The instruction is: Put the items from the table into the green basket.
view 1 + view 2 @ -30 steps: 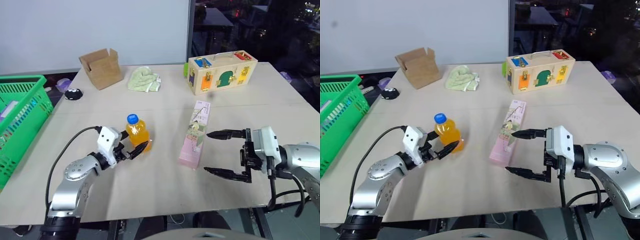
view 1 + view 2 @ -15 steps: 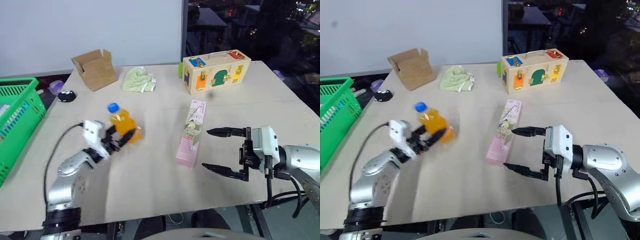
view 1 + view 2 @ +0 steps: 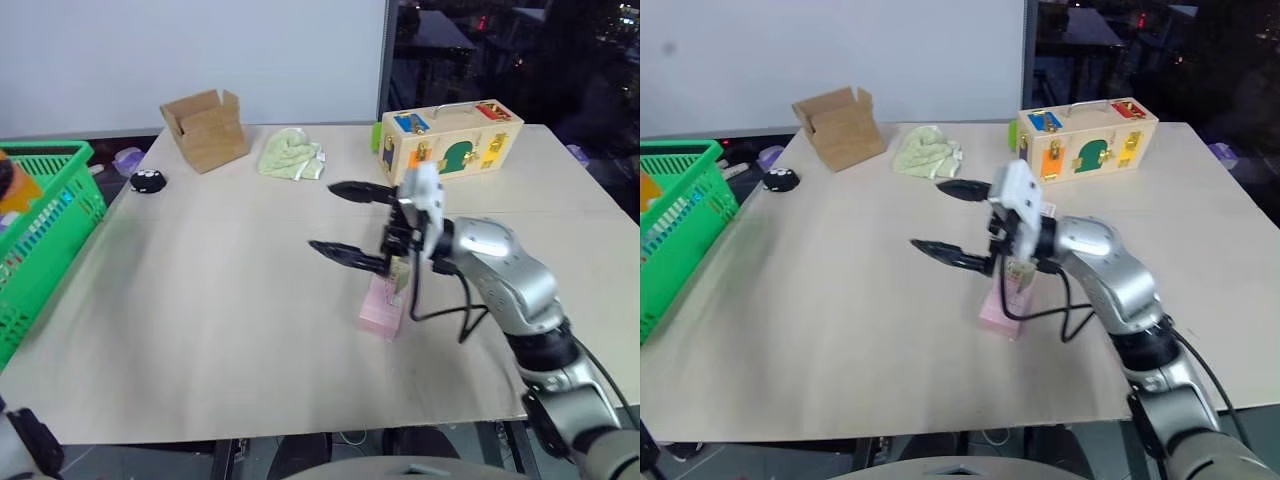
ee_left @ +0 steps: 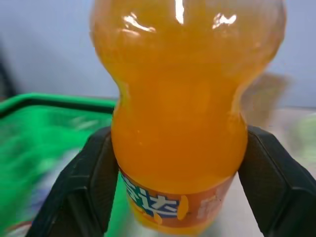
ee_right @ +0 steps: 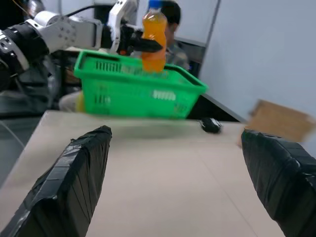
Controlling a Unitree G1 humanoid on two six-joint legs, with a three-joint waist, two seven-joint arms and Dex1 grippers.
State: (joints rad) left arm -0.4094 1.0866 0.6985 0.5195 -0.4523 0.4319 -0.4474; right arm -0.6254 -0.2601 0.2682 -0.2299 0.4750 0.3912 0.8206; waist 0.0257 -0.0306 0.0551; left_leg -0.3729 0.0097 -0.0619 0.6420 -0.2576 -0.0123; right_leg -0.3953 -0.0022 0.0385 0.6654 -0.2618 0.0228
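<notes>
Head camera first: the right gripper [image 3: 345,219] sits above the pale beige table [image 3: 200,300] with its two black fingers spread wide, nothing between them. The long slim pink carton [image 3: 382,308] lies flat on the table just behind and below those fingertips, partly hidden by the wrist. The bright green lattice basket [image 3: 45,235] is well off to that gripper's left, at the table's edge, with a bit of orange showing at its far rim.

Left wrist camera: the left gripper [image 4: 177,182] is clamped on the small orange drink bottle [image 4: 180,98], one black finger on each side of its waist just above the label. Green basket rim sits behind it, blurry.

Right wrist camera: the right gripper's own fingers [image 5: 74,182] gape wide apart. Straight ahead past them, the left gripper holds the bottle upright over the green basket.
</notes>
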